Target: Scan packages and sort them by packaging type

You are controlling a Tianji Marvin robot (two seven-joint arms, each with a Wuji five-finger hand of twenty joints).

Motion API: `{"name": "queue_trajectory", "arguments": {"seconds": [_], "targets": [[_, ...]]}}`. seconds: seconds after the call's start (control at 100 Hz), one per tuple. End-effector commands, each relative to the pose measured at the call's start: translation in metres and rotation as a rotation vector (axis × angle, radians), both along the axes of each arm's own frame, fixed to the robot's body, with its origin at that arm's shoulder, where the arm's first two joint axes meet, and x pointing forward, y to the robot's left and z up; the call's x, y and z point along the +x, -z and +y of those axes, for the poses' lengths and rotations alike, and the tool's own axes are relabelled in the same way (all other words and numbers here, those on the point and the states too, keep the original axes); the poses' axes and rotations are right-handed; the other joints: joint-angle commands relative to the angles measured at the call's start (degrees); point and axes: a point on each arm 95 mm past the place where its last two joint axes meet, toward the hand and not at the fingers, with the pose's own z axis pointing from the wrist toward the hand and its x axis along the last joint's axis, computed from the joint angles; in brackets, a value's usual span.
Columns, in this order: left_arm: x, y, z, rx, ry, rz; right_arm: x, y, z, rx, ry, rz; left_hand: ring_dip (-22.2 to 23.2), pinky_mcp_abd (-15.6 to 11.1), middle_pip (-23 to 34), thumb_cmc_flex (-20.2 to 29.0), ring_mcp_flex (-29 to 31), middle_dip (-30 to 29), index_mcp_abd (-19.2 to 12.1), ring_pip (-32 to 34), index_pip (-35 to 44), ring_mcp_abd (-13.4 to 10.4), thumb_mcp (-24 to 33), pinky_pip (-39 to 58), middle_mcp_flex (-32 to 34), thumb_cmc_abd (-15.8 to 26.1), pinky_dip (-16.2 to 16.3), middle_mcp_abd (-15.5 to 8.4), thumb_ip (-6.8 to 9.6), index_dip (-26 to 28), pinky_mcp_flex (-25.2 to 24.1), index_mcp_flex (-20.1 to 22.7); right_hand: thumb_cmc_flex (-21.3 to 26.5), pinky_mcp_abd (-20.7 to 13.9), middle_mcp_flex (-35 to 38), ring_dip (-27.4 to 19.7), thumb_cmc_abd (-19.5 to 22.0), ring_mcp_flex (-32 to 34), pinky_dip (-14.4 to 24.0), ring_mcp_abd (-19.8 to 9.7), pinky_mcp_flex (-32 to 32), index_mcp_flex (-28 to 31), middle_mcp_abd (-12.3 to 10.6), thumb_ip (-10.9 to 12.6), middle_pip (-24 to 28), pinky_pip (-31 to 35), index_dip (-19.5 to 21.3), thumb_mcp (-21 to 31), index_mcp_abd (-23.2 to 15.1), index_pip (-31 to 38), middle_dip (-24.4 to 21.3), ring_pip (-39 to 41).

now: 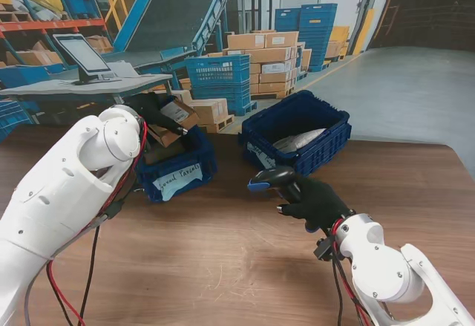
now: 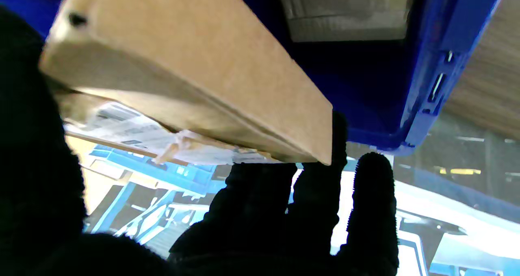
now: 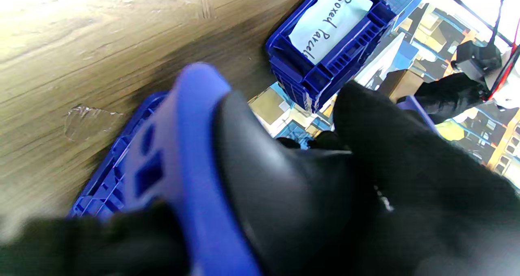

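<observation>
My left hand (image 1: 159,114), in a black glove, is shut on a brown cardboard box (image 1: 177,116) with a white label, held over the blue bin labelled "Boxed Parcels" (image 1: 178,171). The left wrist view shows the cardboard box (image 2: 195,68) tilted, my fingers (image 2: 317,194) under its edge and the blue bin (image 2: 422,85) beyond it. My right hand (image 1: 315,201) is shut on a black and blue barcode scanner (image 1: 271,180) near the table's middle, its head pointing left. The scanner (image 3: 227,178) fills the right wrist view. A second blue bin (image 1: 297,131) holds a grey soft bag (image 1: 299,140).
Both bins stand at the far side of the wooden table (image 1: 223,266). Beyond the table are stacked cardboard boxes (image 1: 271,62), blue crates (image 1: 219,77), a conveyor and a screen on a stand (image 1: 82,55). Red and black cables (image 1: 89,266) hang by my left arm.
</observation>
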Motion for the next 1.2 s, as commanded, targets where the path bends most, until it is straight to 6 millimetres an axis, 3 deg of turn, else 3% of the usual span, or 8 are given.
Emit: {"name": "queue_trajectory", "arguments": {"seconds": [0.0, 0.49, 0.66, 0.84, 1.08, 1.12, 1.19], "targets": [[0.002, 0.000, -0.006, -0.015, 0.008, 0.027, -0.005, 0.000, 0.002, 0.013, -0.004, 0.008, 1.4, 0.9, 13.2, 21.9, 3.3, 5.1, -18.9, 4.9, 22.3, -4.4, 36.2, 1.2, 8.8, 9.6, 0.7, -9.7, 2.19, 3.7, -0.8, 8.7, 5.2, -0.1, 0.8, 1.8, 1.7, 3.9, 0.3, -5.1, 0.3, 0.3, 2.4, 0.1, 1.0, 0.6, 0.0, 1.4, -2.6, 0.3, 0.5, 3.4], [0.012, 0.002, -0.003, 0.034, -0.020, 0.127, -0.013, 0.005, -0.010, 0.034, 0.021, 0.024, 2.1, 1.0, 13.7, 21.8, 2.4, 5.9, -18.9, 5.5, 22.3, -4.2, 35.4, 0.4, 8.1, 10.2, 0.5, -9.5, 2.27, 3.6, -1.6, 8.3, 5.2, -0.3, 0.8, 1.8, 1.7, 3.9, 0.3, -5.1, 0.1, 0.3, 2.4, 0.2, 1.0, 0.5, 0.0, 1.3, -2.6, 0.3, 0.5, 3.4], [0.013, 0.002, 0.003, 0.066, -0.028, 0.160, -0.014, 0.004, -0.012, 0.037, 0.031, 0.021, 2.1, 1.6, 13.1, 19.4, 1.2, 5.8, -18.4, 5.2, 21.0, -3.9, 33.6, -0.2, 7.0, 11.7, 0.5, -9.3, 1.79, 2.6, -2.3, 7.5, 5.2, 0.0, 0.8, 1.8, 1.7, 3.9, 0.4, -5.0, 0.1, 0.3, 2.4, 0.2, 1.0, 0.6, 0.0, 1.3, -2.6, 0.3, 0.5, 3.4], [0.012, 0.001, 0.010, 0.081, -0.048, 0.187, -0.014, 0.002, -0.012, 0.035, 0.032, 0.020, 2.3, 1.7, 13.3, 17.6, 0.1, 5.8, -17.6, 4.8, 18.9, -3.5, 31.5, -1.7, 5.4, 12.5, 0.3, -8.9, 2.46, 2.2, -2.9, 7.1, 5.3, -0.1, 0.8, 1.8, 1.7, 3.9, 0.4, -5.1, 0.1, 0.3, 2.4, 0.2, 1.0, 0.6, 0.0, 1.3, -2.6, 0.3, 0.5, 3.4], [0.011, -0.002, 0.023, 0.094, -0.067, 0.228, -0.014, 0.002, -0.010, 0.032, 0.030, 0.017, 2.2, 2.5, 20.5, 14.9, -1.6, -0.8, -16.4, 4.2, 14.1, -2.9, 26.4, -2.8, -0.6, 14.9, 0.9, -8.0, 2.20, 1.7, -3.6, 6.4, 5.3, 0.0, 0.8, 1.8, 1.7, 3.9, 0.4, -5.0, 0.1, 0.3, 2.4, 0.2, 1.0, 0.6, 0.0, 1.3, -2.6, 0.3, 0.5, 3.4], [0.011, -0.002, 0.025, 0.094, -0.068, 0.238, -0.014, 0.002, -0.010, 0.032, 0.030, 0.016, 2.2, 2.9, 22.4, 11.3, -2.3, -8.4, -15.6, 3.9, 11.0, -2.8, 25.1, -3.3, -2.8, 17.0, 1.1, -7.8, 1.85, 1.8, -4.0, 6.7, 5.3, -0.1, 0.8, 1.8, 1.7, 3.9, 0.4, -5.0, 0.1, 0.3, 2.4, 0.2, 1.0, 0.6, 0.0, 1.3, -2.6, 0.3, 0.5, 3.4], [0.011, -0.003, 0.028, 0.092, -0.071, 0.246, -0.015, 0.001, -0.010, 0.034, 0.030, 0.015, 2.1, 3.4, 22.6, 6.0, -3.0, -10.9, -14.4, 3.6, 6.5, -2.6, 24.7, -3.8, -4.0, 20.3, 1.3, -7.5, 1.21, 0.6, -4.3, 7.5, 5.3, 0.0, 0.8, 1.8, 1.7, 3.9, 0.4, -5.0, 0.2, 0.3, 2.4, 0.2, 1.0, 0.6, 0.0, 1.3, -2.6, 0.3, 0.5, 3.4]]}}
